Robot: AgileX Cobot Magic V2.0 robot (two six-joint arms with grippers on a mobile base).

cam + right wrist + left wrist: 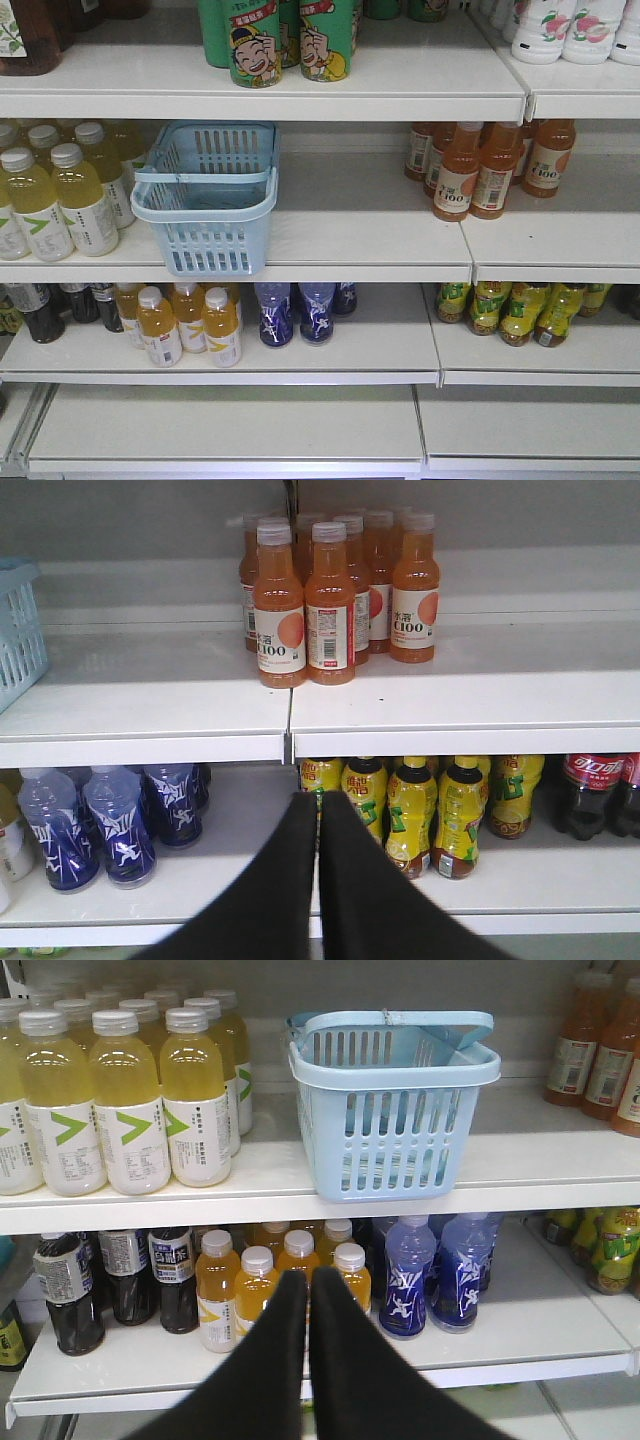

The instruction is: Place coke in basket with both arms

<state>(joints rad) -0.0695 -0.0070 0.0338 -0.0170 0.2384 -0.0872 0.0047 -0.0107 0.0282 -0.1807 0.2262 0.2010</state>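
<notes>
**Basket at the shelf edge, red coke in view**

White shelving (370,235) fills every view. The pale blue basket (205,200) stands left of centre in the front view, on the middle shelf right at its front edge. Its handle lies low across the opening. Pale yellow bottles (60,200) stand just beside it.

The left gripper (308,1278), at the lower centre of its wrist view, has its fingers pressed together on nothing. The right gripper (318,800) is the same, below the orange bottles (330,610).

Likely risks:
- A nudge from an arm could push the basket off the edge.
- The lowered handle could block a long bottle going in.
- The dark bottles, lower left in the left wrist view, could be grabbed by mistake.

The coke itself appears at the lower right in the right wrist view. The basket's walls partly hide its floor, the cola bottles are cut off by the frame edge, and neither arm shows in the front view.
</notes>
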